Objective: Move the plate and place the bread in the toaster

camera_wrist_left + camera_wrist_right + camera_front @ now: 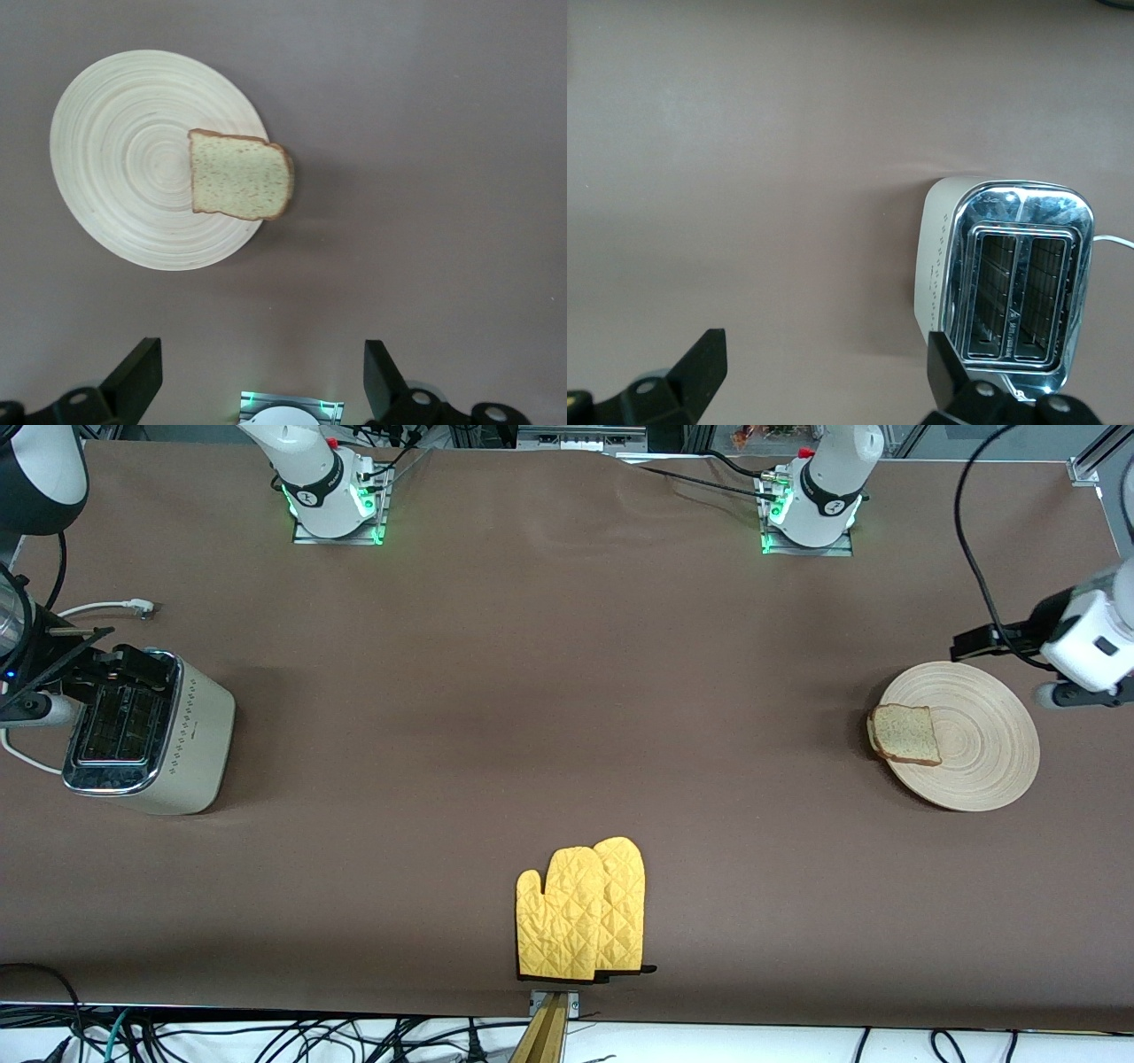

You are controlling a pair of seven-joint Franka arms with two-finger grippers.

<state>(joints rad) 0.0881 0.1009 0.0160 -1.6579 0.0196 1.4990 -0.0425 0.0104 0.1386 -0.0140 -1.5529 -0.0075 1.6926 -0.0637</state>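
Wooden plate [974, 744], round, pale, ring-grained: lies on the brown table [549, 717] at the left arm's end, below and just beside the left gripper [261, 376], which hangs in the air with its fingers spread wide and nothing between them.

Bread [905, 733], one speckled slice with brown crust: rests on the plate's edge that faces the table's middle, overhanging the rim a little.

Toaster [146, 731], cream with chrome top, two slots facing up and both empty: stands at the right arm's end, almost directly under the right gripper [824, 372], likewise spread wide and holding nothing. White cord [106, 608] trails from it toward the robots' bases.

Oven mitts [583, 912], yellow, quilted, a stacked pair: well apart from both grippers, at the table edge nearest the front camera.

Step in hand, as judged: the opening one; nothing has been moved. The next move calls for the left gripper to descend to the plate's rim and pinch it without tipping the slice off.
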